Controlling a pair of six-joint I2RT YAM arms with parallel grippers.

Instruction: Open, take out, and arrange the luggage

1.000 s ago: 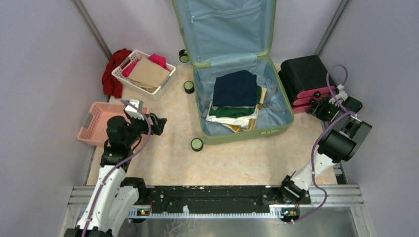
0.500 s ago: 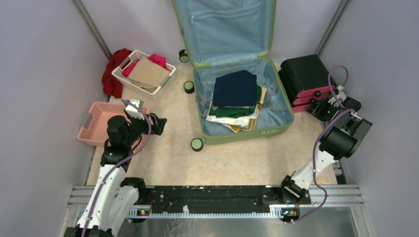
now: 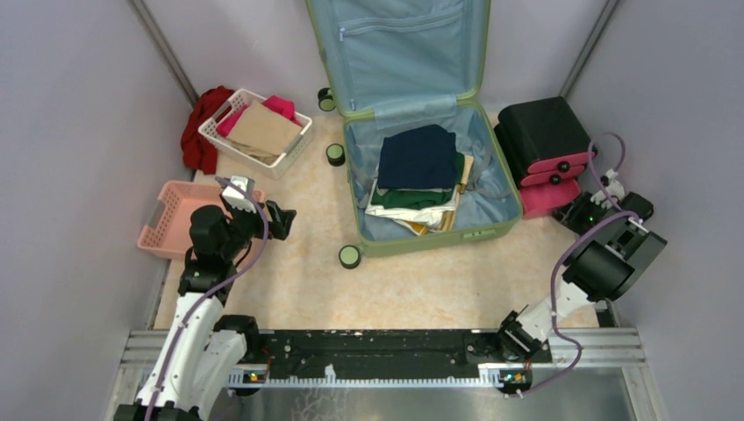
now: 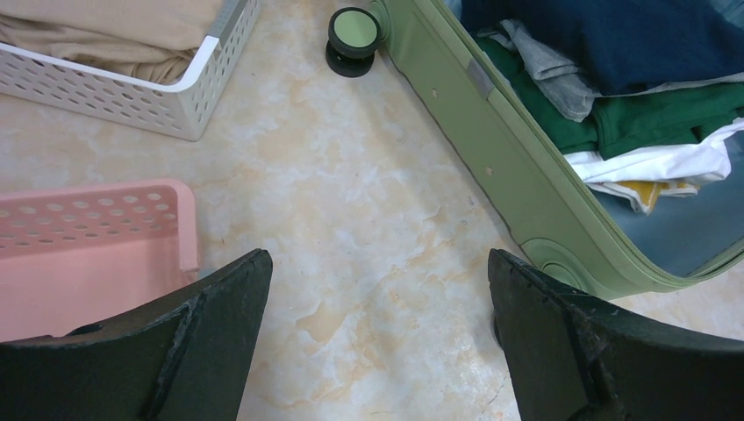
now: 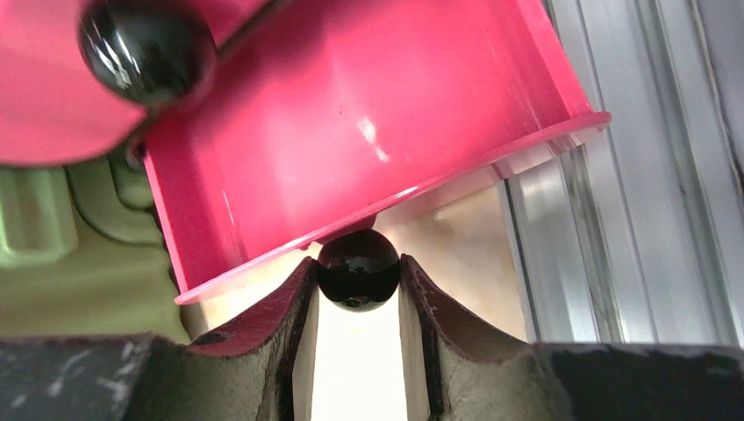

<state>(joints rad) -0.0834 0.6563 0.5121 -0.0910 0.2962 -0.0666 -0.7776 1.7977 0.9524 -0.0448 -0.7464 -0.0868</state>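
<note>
The luggage (image 3: pixel 428 239), a sage-green suitcase, lies open at the back middle, its blue-lined lid (image 3: pixel 399 53) standing against the wall. Folded clothes fill it, a navy piece (image 3: pixel 419 156) on top. The same green shell (image 4: pixel 491 149) shows in the left wrist view. My left gripper (image 3: pixel 282 219) (image 4: pixel 377 289) hangs open over bare floor between the pink basket and the luggage. My right gripper (image 3: pixel 581 210) (image 5: pixel 358 274) is shut on the black ball knob (image 5: pixel 358 267) of a pink drawer (image 5: pixel 351 132) (image 3: pixel 546 198), which sticks out from the black-and-pink case (image 3: pixel 540 132).
A white basket (image 3: pixel 216 133) with tan and pink cloth stands at the back left, a red cloth (image 3: pixel 198 127) beside it. The pink basket (image 3: pixel 171 224) sits left of my left arm. A second black knob (image 5: pixel 145 48) is above the drawer. An aluminium rail (image 5: pixel 614 175) runs along the right.
My right gripper closed on the knob and drew back toward the near right, sliding the pink drawer out of the case. The left arm has not moved.
</note>
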